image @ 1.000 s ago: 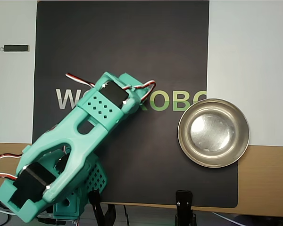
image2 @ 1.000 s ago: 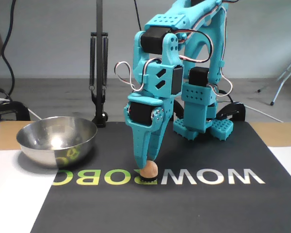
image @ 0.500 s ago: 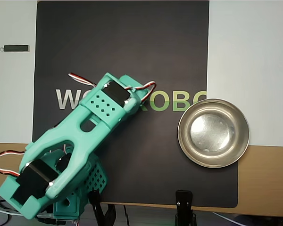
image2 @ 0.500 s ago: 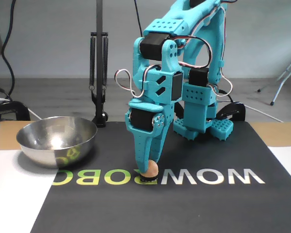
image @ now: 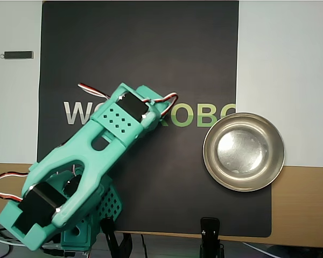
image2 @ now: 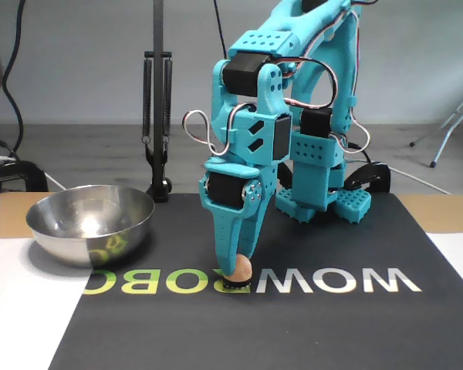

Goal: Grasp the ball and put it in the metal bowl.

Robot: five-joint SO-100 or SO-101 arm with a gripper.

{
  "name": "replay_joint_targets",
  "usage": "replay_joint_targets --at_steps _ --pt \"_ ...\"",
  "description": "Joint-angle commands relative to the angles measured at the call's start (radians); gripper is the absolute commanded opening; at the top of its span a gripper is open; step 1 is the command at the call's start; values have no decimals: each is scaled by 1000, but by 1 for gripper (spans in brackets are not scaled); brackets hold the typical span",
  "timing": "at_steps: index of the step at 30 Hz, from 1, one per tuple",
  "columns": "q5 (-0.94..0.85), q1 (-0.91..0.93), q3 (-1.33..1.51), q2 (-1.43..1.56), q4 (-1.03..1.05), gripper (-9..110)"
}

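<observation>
In the fixed view the small orange-peach ball (image2: 244,267) sits low on the black mat (image2: 332,324), at the printed letters. My teal gripper (image2: 233,274) points straight down onto it, its fingers closed around the ball's left side, which they hide. The shiny metal bowl (image2: 85,239) stands to the left, well apart from the gripper and with nothing in it. In the overhead view the bowl (image: 212,156) lies at the mat's right edge, while the arm (image: 97,156) covers both ball and fingertips.
A black clamp stand (image2: 158,116) rises behind the bowl. The arm's base (image2: 324,193) is at the mat's back edge. A small dark bar (image: 18,55) lies on the white sheet at upper left. A black clamp (image: 210,231) grips the lower table edge.
Over the last second the gripper sank slightly over the ball and closed in on it, and the arm shifted a little. The last half second shows no visible motion.
</observation>
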Motion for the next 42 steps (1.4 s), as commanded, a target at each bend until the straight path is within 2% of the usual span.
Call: replay_joint_targets --at_steps 1,7,8,11,13,38,42 --pt "3 -3 5 -11 -8 45" --pt "3 -2 5 -11 -8 45" --pt "3 -2 5 -11 -8 42" --pt "3 -2 5 -11 -8 25" --pt "3 -2 5 -9 -8 20" --pt "5 -2 -51 61 9 19" --pt "5 -6 -80 100 91 19"
